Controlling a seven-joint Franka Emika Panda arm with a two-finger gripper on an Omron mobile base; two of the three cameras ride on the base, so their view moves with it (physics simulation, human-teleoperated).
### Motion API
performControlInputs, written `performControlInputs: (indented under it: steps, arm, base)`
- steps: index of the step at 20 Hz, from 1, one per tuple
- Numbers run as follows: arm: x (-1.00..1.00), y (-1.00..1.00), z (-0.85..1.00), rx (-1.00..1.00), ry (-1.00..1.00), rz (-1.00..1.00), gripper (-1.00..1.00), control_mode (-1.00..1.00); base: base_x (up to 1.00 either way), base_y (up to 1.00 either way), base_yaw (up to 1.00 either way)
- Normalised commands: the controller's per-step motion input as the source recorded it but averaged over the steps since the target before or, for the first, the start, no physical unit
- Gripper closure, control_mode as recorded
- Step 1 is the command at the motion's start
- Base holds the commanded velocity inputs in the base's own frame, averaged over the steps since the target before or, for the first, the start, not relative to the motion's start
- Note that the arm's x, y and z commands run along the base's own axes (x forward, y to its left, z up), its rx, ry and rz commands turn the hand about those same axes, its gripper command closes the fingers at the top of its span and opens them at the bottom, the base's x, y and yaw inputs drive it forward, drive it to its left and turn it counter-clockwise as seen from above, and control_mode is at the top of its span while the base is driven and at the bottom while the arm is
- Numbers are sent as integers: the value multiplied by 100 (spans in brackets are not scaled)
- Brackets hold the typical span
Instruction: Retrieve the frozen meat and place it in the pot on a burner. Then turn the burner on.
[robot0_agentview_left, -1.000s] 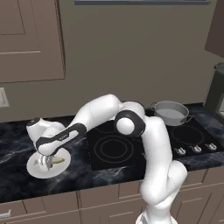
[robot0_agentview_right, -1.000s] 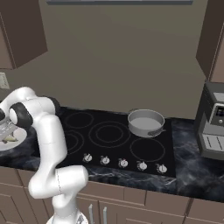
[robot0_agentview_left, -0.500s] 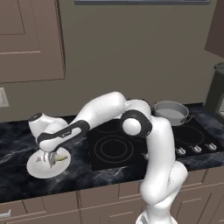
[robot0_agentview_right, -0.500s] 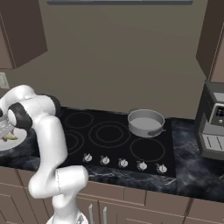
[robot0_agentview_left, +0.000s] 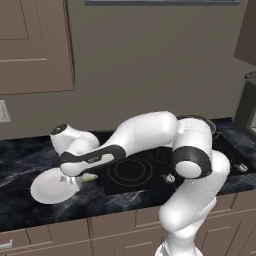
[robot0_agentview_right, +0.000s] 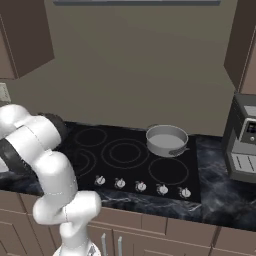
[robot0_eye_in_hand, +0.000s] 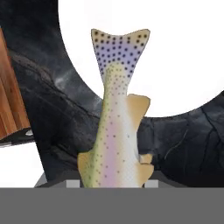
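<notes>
Evidently the dark marbled desk (robot0_agentview_right: 220, 200) carries everything, with the black cooktop (robot0_agentview_right: 131, 160) set into it and a row of knobs (robot0_agentview_right: 141, 186) along its front edge, at six o'clock from the burners, where the arm can reach them once cooking is to begin. On the rear right burner, at about two o'clock on the cooktop, stands the pot (robot0_agentview_right: 166, 140), grey and shallow, waiting with its mouth open for what is to be dropped in. Off the cooktop's left side, at nine o'clock, lies the round white plate (robot0_agentview_left: 50, 186), and the arm bends low across the desk to bring the hand (robot0_agentview_left: 81, 177) over the plate's right rim. In the hand view the frozen meat (robot0_eye_in_hand: 114, 131) hangs lengthwise from between the fingertips, tail pointing to twelve o'clock over the plate's edge, its body crossing bare desk below; I judge it gripped and lifted clear, the hand closed around the fish's thick middle, with the fingertips themselves showing on either side of it.
</notes>
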Motion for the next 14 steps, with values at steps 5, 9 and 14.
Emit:
performControlInputs:
  steps: [5,9,14]
  arm:
    - [-28,-100,59,10,-7,-13,100,-100]
    - [-11,-100,82,15,-3,-15,100,-100]
    - [-1,-100,62,4,0,-21,100,-100]
  base:
    - [0,0,0]
    - [0,0,0]
    - [0,0,0]
